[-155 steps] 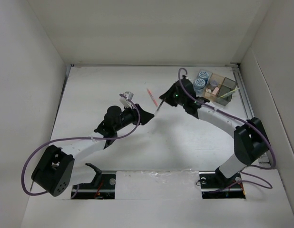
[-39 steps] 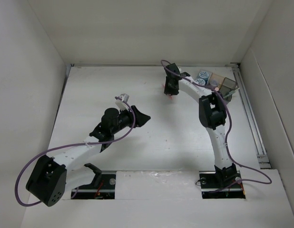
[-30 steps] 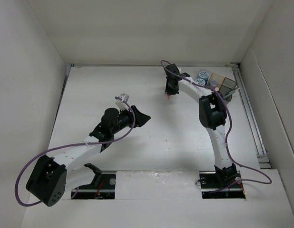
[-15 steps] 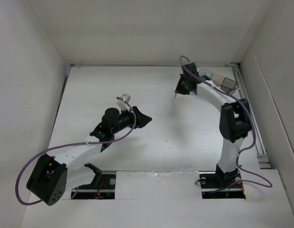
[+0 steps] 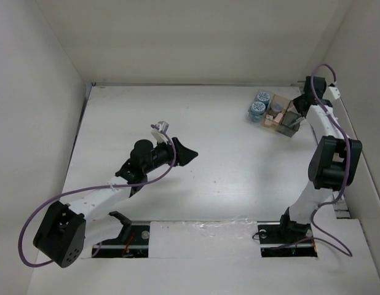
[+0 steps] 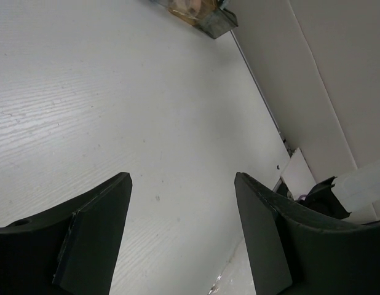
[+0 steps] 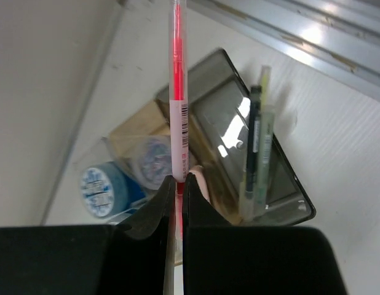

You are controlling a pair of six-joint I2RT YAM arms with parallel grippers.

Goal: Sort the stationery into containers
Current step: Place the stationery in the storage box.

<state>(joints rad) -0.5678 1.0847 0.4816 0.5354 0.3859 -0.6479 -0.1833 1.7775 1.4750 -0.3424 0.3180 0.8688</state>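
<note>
My right gripper [image 7: 178,179] is shut on the pink-red pen [image 7: 177,92], which points away over the block of bins [image 7: 205,74]. In the top view the right gripper [image 5: 300,106] hovers at the far right above the bins [image 5: 287,130]. The yellow-green pen [image 7: 262,141] leans in the dark grey bin [image 7: 288,206]. Two blue rolls [image 5: 262,96] [image 5: 257,109] sit in the left bins, and the lavender cylinder [image 5: 277,111] stands in a tan bin. One blue roll [image 7: 98,184] shows in the right wrist view. My left gripper [image 5: 184,153] is open and empty over the table's middle [image 6: 184,233].
The right side wall [image 5: 362,92] and a metal rail [image 7: 313,43] run close behind the bins. The back wall [image 5: 196,43] bounds the table. The bins show far off in the left wrist view [image 6: 216,22].
My right arm has swung from the back middle of the table to the far right, carrying the pink-red pen over the bins. The left arm has barely moved.
</note>
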